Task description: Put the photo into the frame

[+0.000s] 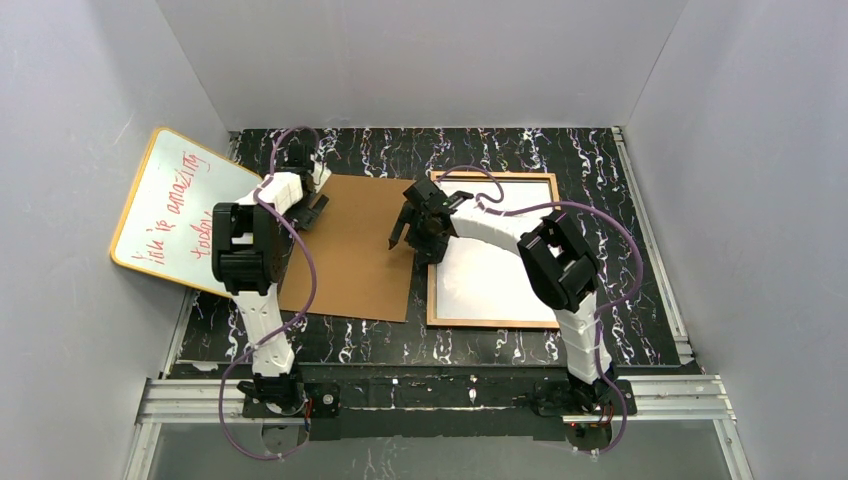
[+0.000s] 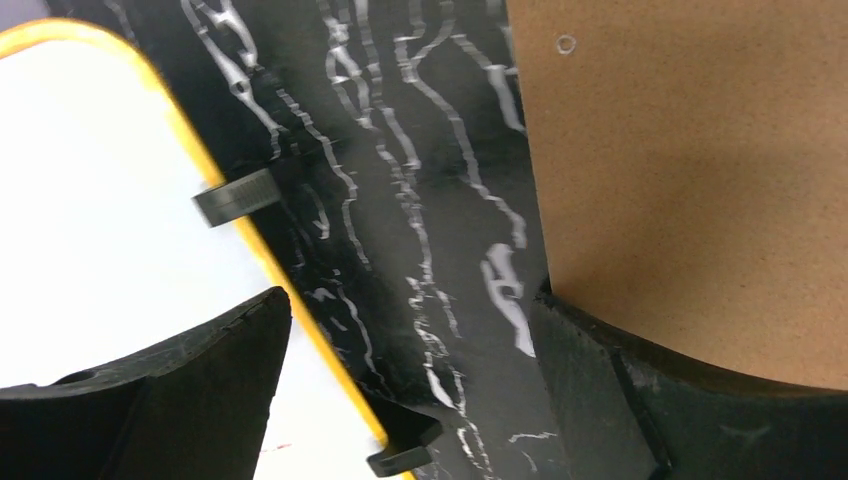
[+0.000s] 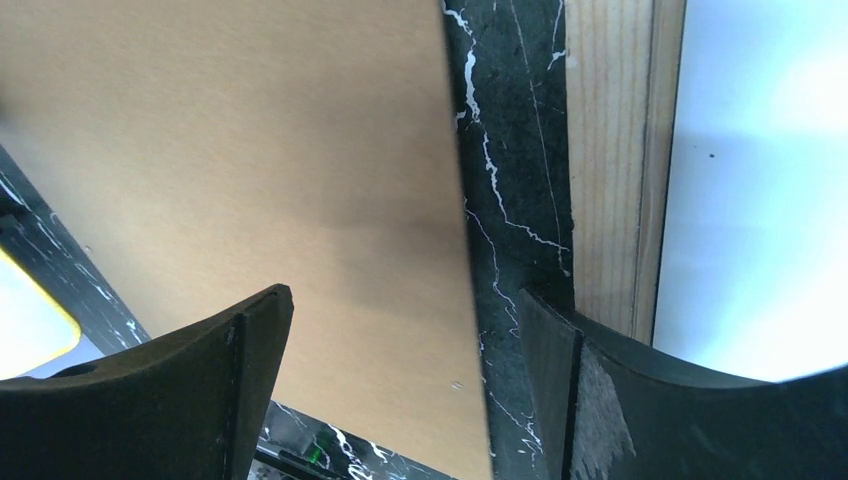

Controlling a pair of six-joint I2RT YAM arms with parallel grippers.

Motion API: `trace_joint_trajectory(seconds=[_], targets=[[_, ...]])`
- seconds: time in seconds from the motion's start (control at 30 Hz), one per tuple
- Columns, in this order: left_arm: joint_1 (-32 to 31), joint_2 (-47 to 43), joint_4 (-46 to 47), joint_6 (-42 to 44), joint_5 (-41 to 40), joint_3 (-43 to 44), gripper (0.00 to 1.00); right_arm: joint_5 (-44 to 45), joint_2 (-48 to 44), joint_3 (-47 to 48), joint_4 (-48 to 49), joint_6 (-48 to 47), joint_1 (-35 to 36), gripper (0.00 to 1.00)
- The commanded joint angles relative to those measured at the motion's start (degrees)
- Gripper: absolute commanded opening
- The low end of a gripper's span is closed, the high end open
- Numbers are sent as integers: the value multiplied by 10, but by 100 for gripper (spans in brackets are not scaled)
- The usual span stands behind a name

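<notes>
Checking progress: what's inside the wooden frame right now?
A white sheet fills the frame; the right arm covers part of it, and anything beneath the sheet is hidden.

Left arm (image 1: 262, 250) stretched forward, left gripper (image 1: 314, 208) low, jaws spread wide, right arm (image 1: 500, 232) bent inward, right gripper (image 1: 405, 240) likewise spread.

The frame (image 1: 480, 322) lay flat on the right half of the tabletop (image 1: 640, 200), about midway between the far edge and the near one, its sides roughly square to the tabletop's edges. Its tan, wood-grained back (image 3: 610, 150) faced up as a narrow border. A plain white sheet (image 1: 490, 270) filled the opening, flat and level inside the border. Whether that was the photo lying face down could not be told.
</notes>
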Motion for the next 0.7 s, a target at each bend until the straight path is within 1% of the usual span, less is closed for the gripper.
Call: trace_joint_trajectory(seconds=[0.0,0.1,0.27,0.4,0.43,0.5,0.53,0.57,0.67], targets=[[-26,11,-90,-34,130,-29,84,26,-4,-36,-8,19,-8,92],[-26,20,-111,-40,144,-19,74,24,-6,-42,-6,26,-9,92],[-26,33,-125,-42,152,-18,59,5,-1,-35,9,26,-9,91],[-26,42,-138,-45,169,-16,46,-66,-16,-24,53,22,-9,89],[-27,45,-145,-48,175,-13,41,-80,-24,-22,69,25,-9,89],[-29,57,-160,-64,171,0,22,-112,-44,-19,105,31,-9,88],[-30,67,-178,-72,174,12,16,-128,-56,-20,123,35,-9,88],[-32,75,-192,-76,183,19,14,-141,-69,-22,142,38,-9,88],[-38,79,-197,-81,195,14,11,-164,-103,-33,181,53,-9,87]])
